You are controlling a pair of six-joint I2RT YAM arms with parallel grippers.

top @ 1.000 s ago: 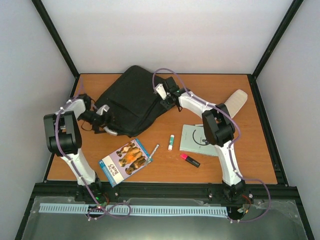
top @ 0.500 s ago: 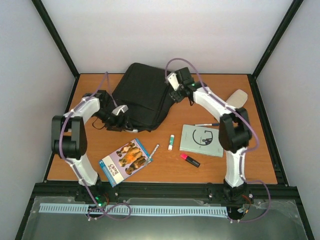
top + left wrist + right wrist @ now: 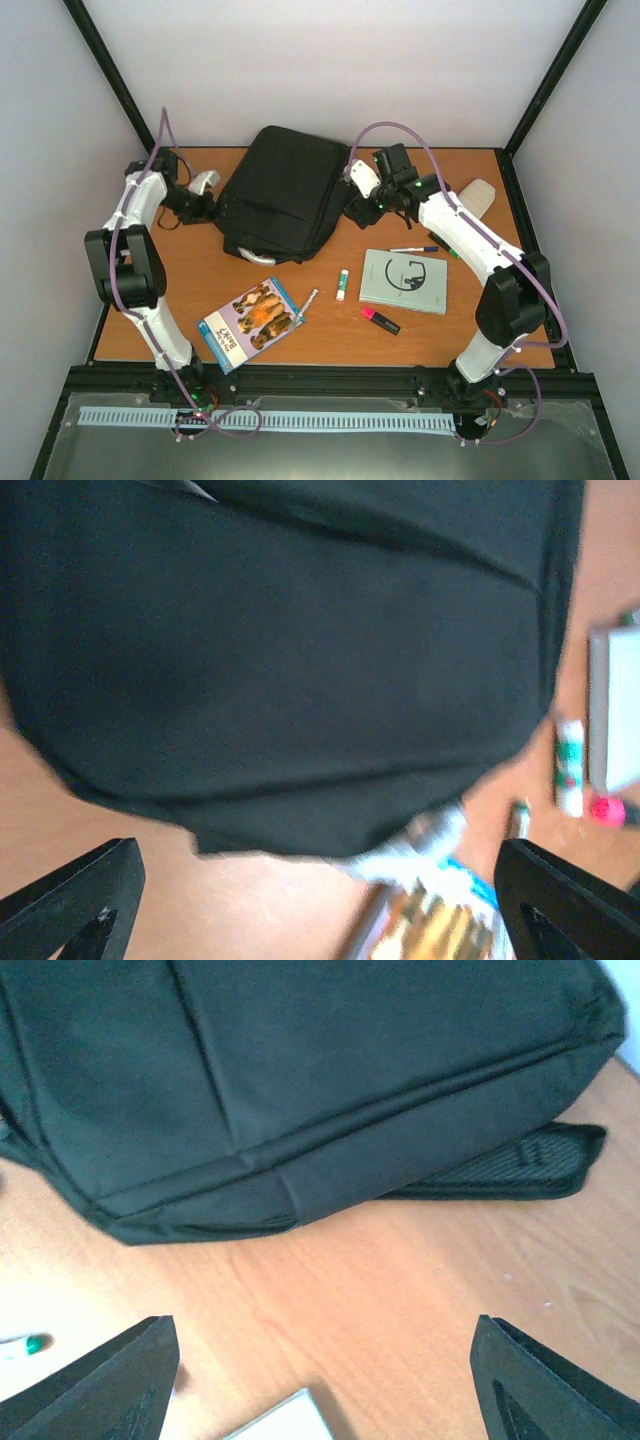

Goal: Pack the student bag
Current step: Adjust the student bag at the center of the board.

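The student bag (image 3: 280,190) is a black fabric backpack lying flat at the back middle of the table. My left gripper (image 3: 210,207) is at its left edge, open and empty. In the left wrist view the bag (image 3: 280,650) fills the top, its grey loop handle (image 3: 420,842) is a blur at its lower edge, and my left gripper (image 3: 320,910) stands open over bare wood. My right gripper (image 3: 356,207) is at the bag's right edge, open and empty. In the right wrist view it (image 3: 325,1380) hangs above wood just short of the bag (image 3: 300,1080).
In front of the bag lie a dog-cover book (image 3: 250,322), a pen (image 3: 308,302), a glue stick (image 3: 341,285), a grey notebook (image 3: 403,281), a pink highlighter (image 3: 380,321), another pen (image 3: 414,249) and a green marker (image 3: 446,246). A beige pouch (image 3: 479,194) lies at the back right.
The bag has shifted back and to the right and now lies squarer. My left gripper swung from the bag's front corner to its left side. My right gripper drew back to the right.
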